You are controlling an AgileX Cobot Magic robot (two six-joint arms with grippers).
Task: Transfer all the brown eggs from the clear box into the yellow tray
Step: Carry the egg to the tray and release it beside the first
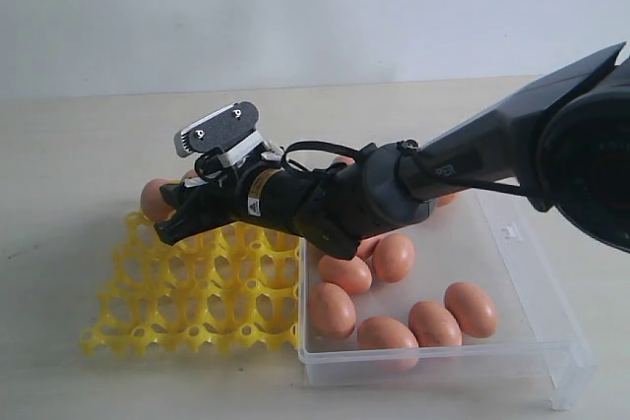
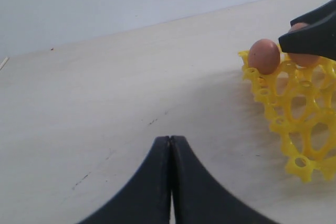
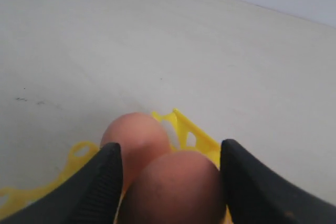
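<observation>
Right claw [image 3: 169,153] straddles a brown egg [image 3: 173,190] over the yellow tray [image 1: 197,304]; I cannot tell whether it is pinching or has let go. One seated egg [image 3: 132,132] lies just beyond it. Left claw [image 2: 169,142] is pressed together. At least six boxed eggs [image 1: 434,322] wait in the clear box [image 1: 536,346] to the right.

You have bright, soft, even light; shadows on the worktop [image 1: 79,135] are faint and soft-edged. The clear box [image 1: 512,366] rim carries a mild sheen. In the right wrist view the nearest brown egg [image 3: 173,187] is out of focus.

The tray [image 1: 187,312] lies lower left, with the box [image 1: 532,272] just right of it holding eggs [image 1: 433,322]. One egg [image 1: 156,199] sits on the tray's upper-left corner, another egg [image 3: 173,187] just beside it.
</observation>
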